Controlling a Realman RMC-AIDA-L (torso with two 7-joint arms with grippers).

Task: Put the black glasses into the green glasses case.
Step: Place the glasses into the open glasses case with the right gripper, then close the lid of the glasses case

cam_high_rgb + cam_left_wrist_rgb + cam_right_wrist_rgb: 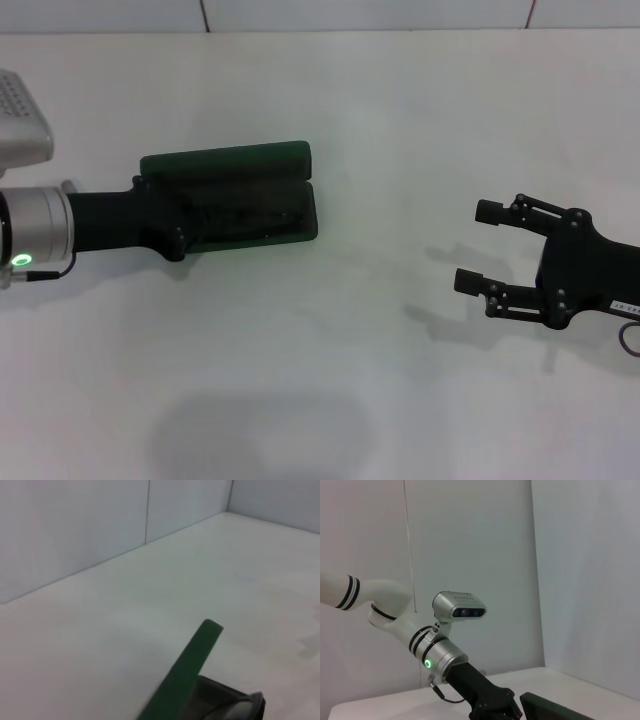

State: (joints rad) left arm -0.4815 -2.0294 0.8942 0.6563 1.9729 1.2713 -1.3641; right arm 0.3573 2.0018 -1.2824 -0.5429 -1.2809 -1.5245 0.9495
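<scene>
The green glasses case [300, 215] lies open left of the table's middle, its lid [225, 160] raised on the far side. The lid's edge shows in the left wrist view [190, 670], and a corner of the case shows in the right wrist view [550, 707]. My left gripper [195, 215] reaches in from the left, over the case's open tray. Dark thin shapes in the tray [250, 215] look like the black glasses, but I cannot make them out clearly. My right gripper [477, 246] is open and empty, well to the right of the case.
The white table [350, 380] meets a white wall at the back. The left arm's wrist camera housing [20, 125] sits at the far left. The left arm [440, 657] also shows in the right wrist view.
</scene>
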